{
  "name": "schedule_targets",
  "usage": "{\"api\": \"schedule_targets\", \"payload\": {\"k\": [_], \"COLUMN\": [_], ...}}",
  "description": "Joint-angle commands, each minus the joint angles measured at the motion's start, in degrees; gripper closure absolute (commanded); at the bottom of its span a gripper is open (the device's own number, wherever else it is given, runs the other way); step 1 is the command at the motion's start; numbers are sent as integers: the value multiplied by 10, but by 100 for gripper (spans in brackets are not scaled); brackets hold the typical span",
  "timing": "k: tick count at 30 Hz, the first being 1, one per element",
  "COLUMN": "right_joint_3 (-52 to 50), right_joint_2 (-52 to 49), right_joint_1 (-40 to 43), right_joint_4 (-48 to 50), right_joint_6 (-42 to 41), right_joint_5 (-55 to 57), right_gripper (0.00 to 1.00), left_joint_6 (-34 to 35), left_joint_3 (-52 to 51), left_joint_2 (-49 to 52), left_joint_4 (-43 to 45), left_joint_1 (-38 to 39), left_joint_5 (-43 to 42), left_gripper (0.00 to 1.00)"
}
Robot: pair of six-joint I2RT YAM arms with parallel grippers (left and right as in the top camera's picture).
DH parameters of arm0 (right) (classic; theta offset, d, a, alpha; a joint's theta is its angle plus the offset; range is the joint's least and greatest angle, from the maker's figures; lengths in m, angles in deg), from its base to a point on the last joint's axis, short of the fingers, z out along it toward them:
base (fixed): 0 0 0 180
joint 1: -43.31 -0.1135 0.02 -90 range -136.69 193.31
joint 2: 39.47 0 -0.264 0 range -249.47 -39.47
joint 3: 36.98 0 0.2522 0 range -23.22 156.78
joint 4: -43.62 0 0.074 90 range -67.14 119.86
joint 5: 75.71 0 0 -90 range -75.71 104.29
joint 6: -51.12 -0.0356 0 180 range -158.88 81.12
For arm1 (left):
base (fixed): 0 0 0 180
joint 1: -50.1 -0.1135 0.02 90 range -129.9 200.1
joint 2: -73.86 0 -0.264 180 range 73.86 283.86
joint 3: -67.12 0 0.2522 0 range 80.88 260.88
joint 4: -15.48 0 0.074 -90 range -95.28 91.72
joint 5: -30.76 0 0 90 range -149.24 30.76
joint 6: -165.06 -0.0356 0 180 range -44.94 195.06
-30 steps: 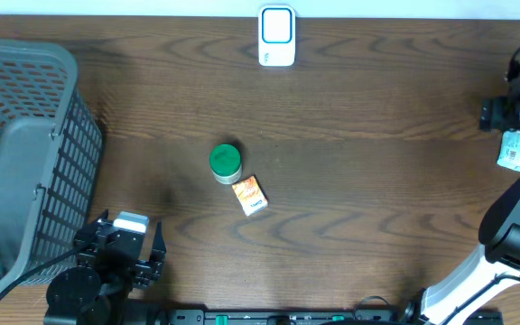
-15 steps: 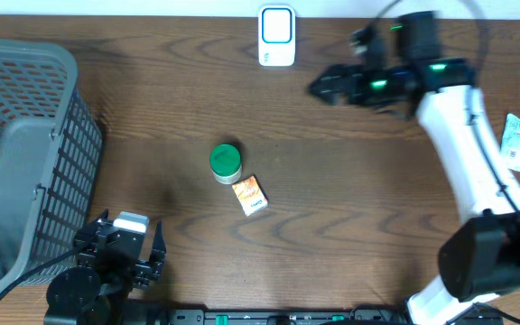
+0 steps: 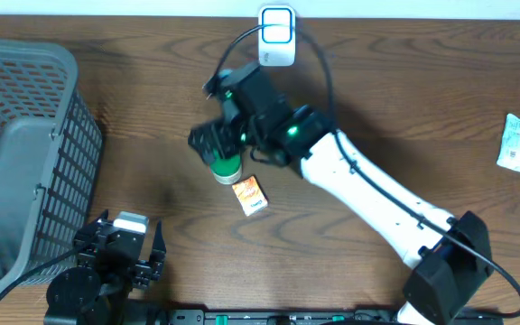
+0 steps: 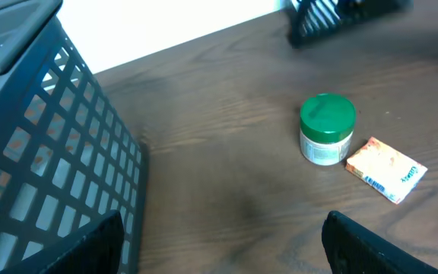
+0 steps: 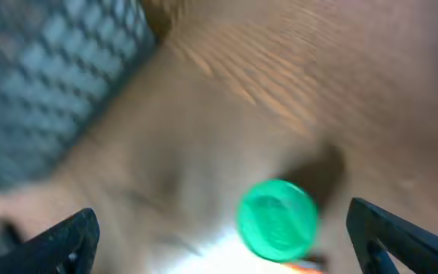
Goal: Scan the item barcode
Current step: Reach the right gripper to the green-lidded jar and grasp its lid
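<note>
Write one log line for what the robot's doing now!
right claw: open, above green-lidded jar, not touching | left claw: open | orange packet: beside jar | scan: not done

Overhead: fixed high above, facing straight down. Takes in the whole table [image 3: 395,99], from the basket [image 3: 25,56] at the left edge across to the right edge. Far off.
Left wrist: low at the front-left, facing across the tabletop toward the far edge. Basket wall fills its left side; jar [image 4: 327,129] and box [image 4: 386,169] at middle distance.
Right wrist: tilted steeply down, close above the jar. Blurred; basket in upper-left corner.
Shared: jar and basket in all three views.
</note>
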Motion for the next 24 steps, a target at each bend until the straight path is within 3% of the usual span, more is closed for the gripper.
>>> {"api": "schedule_targets", "payload": {"k": [1, 9, 24], "right_joint_3": [2, 2, 2], "right_joint_2": [-10, -82, -169], "right_joint_1": [8, 28, 7], "right_joint_4": [-22, -21, -26], "right_joint_6": [209, 276, 301], "right_joint_5": [25, -3, -23], "right_gripper": [1, 1, 1], "left_joint_6": [-3, -3, -3], "left_joint_3": [1, 1, 1], "left_joint_2": [-1, -1, -1], "left_joint_4": [1, 1, 1], "left_joint_1": [-2, -2, -2], "left_joint_5": [5, 5, 5], "left_gripper": [16, 16, 16]}}
